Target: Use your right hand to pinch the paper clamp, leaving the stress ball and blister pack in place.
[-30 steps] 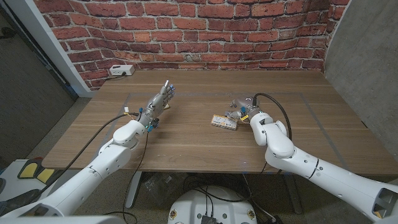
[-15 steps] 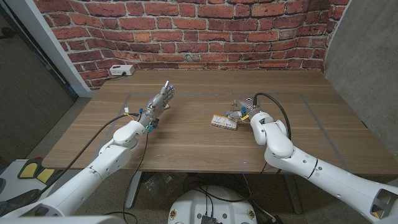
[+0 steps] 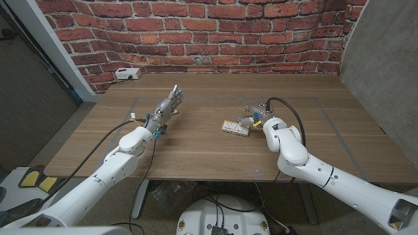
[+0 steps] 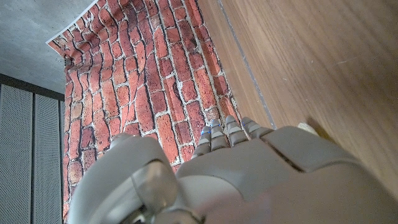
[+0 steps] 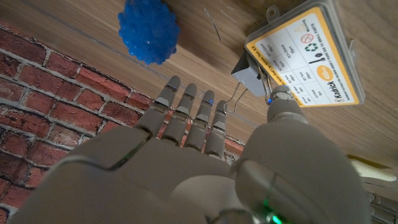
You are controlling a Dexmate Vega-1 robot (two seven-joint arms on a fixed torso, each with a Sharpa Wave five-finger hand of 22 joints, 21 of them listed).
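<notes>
Nothing has shifted: my right robot hand [image 5: 205,162], fingers spread and empty, has the small silver paper clamp [image 5: 247,76] just beyond its fingertips, wire handles pointing toward them.

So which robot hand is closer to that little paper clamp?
The right. The right robot hand is right at the paper clamp, fingers beside its wire handle, next to the blister pack. The left robot hand stands well away across the table.

Matt wood-grain table [image 3: 196,140], rough brick wall [image 3: 196,32], knobbly blue stress ball [image 5: 149,30], clear glossy plastic blister pack [image 5: 308,53].
</notes>
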